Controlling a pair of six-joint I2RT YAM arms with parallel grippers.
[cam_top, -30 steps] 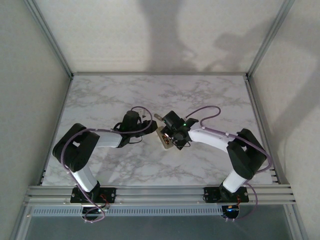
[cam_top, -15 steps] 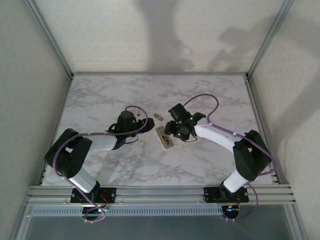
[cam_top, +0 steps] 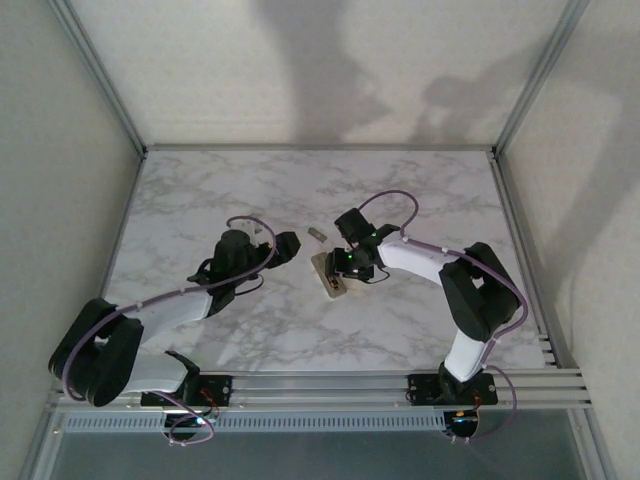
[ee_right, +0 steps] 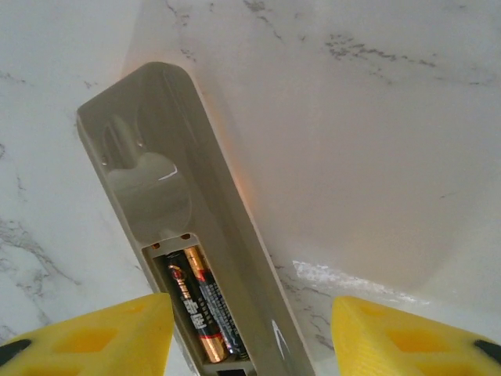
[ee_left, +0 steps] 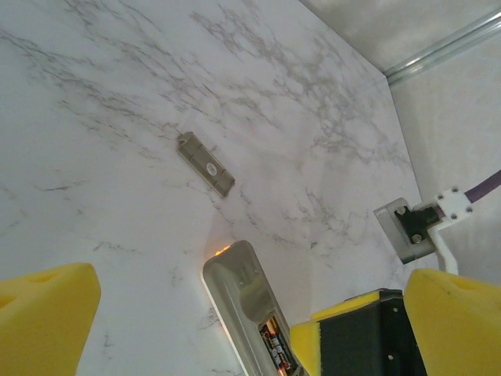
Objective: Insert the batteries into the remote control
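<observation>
Marble counter (cam_top: 200,190) carries the remote control (ee_right: 149,180) back-up, both batteries (ee_right: 196,301) seated inside, its long axis passing between the half-open, empty right jaws directly above, while the wide-open, empty left jaws stand off to its left.

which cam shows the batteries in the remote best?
Right wrist: both batteries lie side by side in the open remote control. Left wrist catches a sliver of them at its bottom edge; top external, too small to tell.
</observation>
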